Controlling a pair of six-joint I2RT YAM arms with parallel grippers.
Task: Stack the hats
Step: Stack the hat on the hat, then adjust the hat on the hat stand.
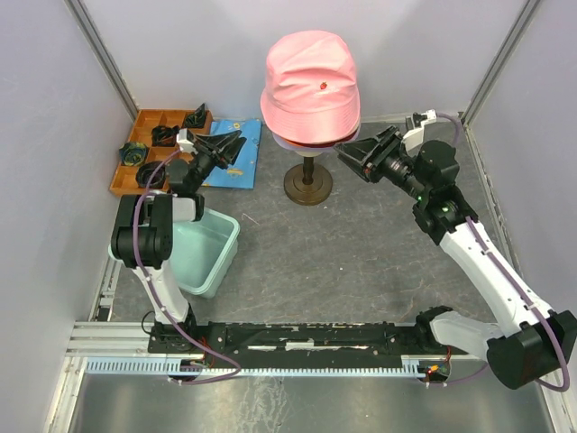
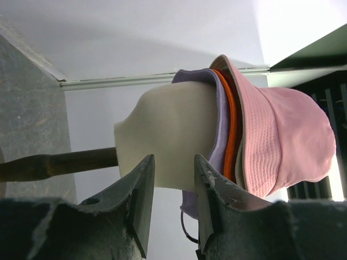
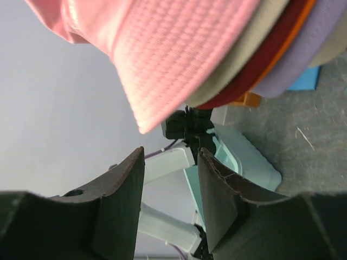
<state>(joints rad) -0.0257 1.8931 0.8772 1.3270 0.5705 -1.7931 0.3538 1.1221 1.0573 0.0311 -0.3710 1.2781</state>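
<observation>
**Five hats on the head, both grippers empty**

The pink hat (image 1: 311,86) tops the stack on the mannequin head (image 2: 168,141), with beige (image 3: 238,70), dark red (image 3: 260,59), orange (image 2: 233,124) and lavender (image 2: 217,108) brims layered beneath it. The right gripper (image 1: 347,155) hangs just beside the brim, jaws apart and holding nothing. The left gripper (image 1: 240,142), partly spread and empty, hovers over the blue cloth (image 1: 248,171). A wooden tray (image 1: 149,122) and a teal bin (image 1: 216,248) sit left of the stand (image 1: 308,185).

Five hats (image 3: 179,49), one mannequin head (image 2: 168,141), one bin (image 1: 223,245), one tray (image 1: 121,173), one blue cloth (image 1: 243,168).
</observation>
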